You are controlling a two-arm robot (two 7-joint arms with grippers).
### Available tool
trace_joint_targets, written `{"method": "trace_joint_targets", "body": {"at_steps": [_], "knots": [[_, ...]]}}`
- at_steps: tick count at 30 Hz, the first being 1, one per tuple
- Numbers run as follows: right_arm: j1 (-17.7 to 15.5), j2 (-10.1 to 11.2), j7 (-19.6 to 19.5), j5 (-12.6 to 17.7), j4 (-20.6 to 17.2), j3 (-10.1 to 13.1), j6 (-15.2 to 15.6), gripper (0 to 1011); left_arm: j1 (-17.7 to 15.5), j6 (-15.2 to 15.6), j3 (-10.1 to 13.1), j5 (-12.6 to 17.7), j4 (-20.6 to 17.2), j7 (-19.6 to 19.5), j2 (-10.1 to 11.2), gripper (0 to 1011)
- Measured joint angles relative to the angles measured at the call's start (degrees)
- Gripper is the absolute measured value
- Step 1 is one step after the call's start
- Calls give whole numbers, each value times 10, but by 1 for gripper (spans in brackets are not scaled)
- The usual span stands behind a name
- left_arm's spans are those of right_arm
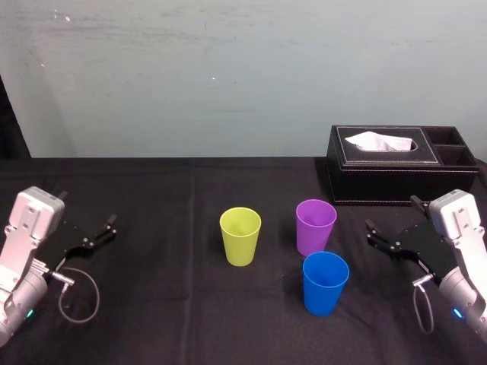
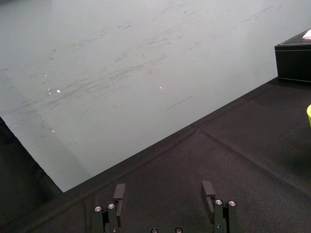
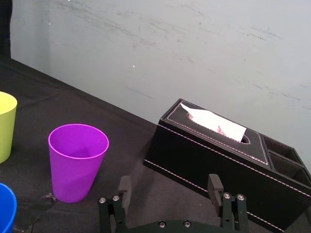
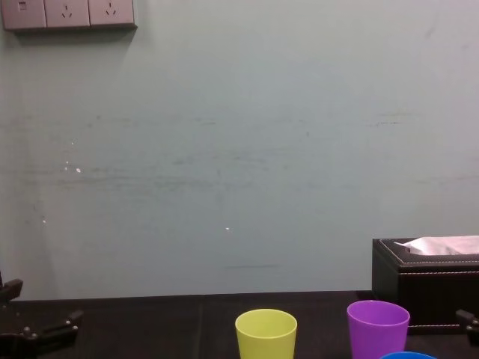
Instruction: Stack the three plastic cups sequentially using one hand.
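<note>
Three cups stand upright and apart on the black tablecloth. The yellow-green cup (image 1: 240, 236) is at the centre, the purple cup (image 1: 315, 226) is to its right, and the blue cup (image 1: 325, 283) is nearest me, in front of the purple one. My right gripper (image 1: 393, 214) hovers open and empty to the right of the purple and blue cups. In the right wrist view its fingers (image 3: 215, 183) are spread, with the tissue box ahead of them and the purple cup (image 3: 77, 160) to their left. My left gripper (image 1: 87, 209) hovers open at the far left, away from the cups.
A black tissue box (image 1: 399, 163) with a white tissue stands at the back right, just behind my right gripper. A pale wall rises directly behind the table's far edge. Black cloth lies bare between the left gripper and the yellow-green cup.
</note>
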Motion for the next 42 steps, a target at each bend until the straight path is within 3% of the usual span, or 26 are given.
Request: {"method": "trace_joint_targets", "body": {"at_steps": [42], "knots": [[0,0,0,0,0,0,0,1002,0,0,0,0,0,0,0,1000]]}}
